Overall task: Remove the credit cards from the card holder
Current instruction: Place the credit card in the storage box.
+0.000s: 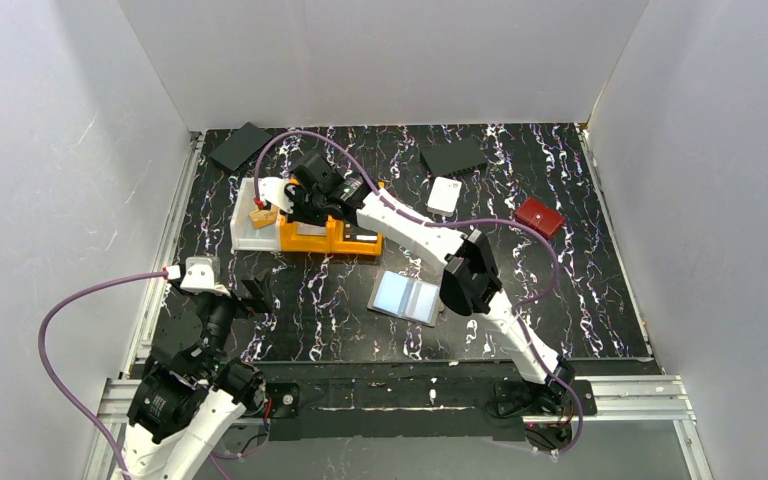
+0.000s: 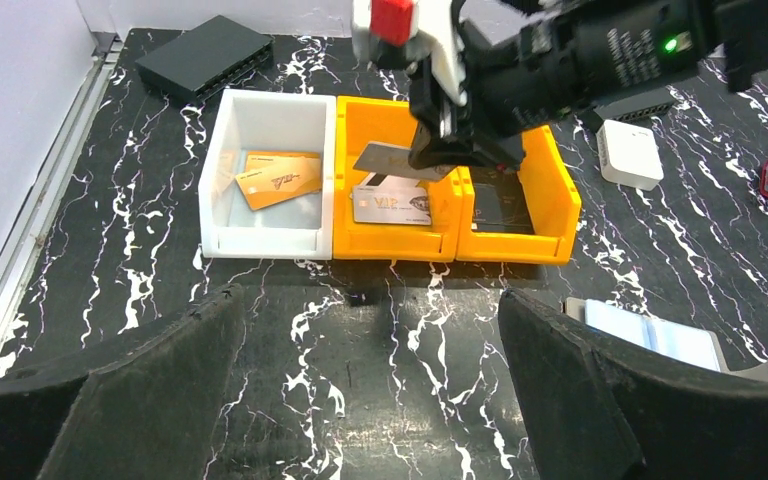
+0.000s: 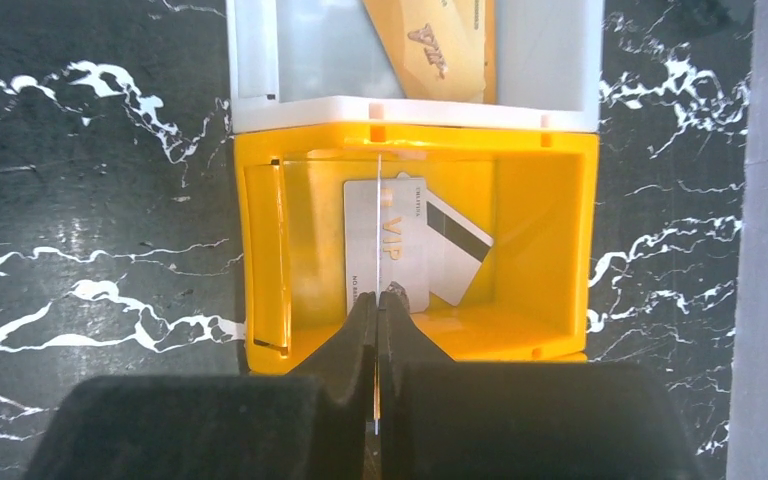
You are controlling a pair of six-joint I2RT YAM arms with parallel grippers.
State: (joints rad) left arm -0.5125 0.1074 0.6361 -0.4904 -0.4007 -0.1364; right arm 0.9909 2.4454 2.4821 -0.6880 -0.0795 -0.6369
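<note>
The card holder [image 1: 405,297] lies open on the table near the front, pale blue and grey faces up; the left wrist view catches its corner [image 2: 650,335]. My right gripper [image 3: 377,300] is shut on a thin silvery credit card [image 3: 376,200], seen edge-on, over the left orange bin [image 3: 570,240]. From the left wrist that card [image 2: 390,158] hangs tilted just above the bin. A silver VIP card [image 3: 400,245] and a striped card [image 3: 457,255] lie inside this bin. My left gripper [image 2: 370,300] stands open and holds nothing, well above the table in front of the bins, at the front left [image 1: 253,293].
A white bin [image 2: 218,190] with gold cards [image 2: 278,180] adjoins the two orange bins [image 2: 520,245]. Two black boxes [image 1: 240,145] [image 1: 453,156] sit at the back, with a small white case [image 1: 444,195] and a red wallet [image 1: 539,216] to the right.
</note>
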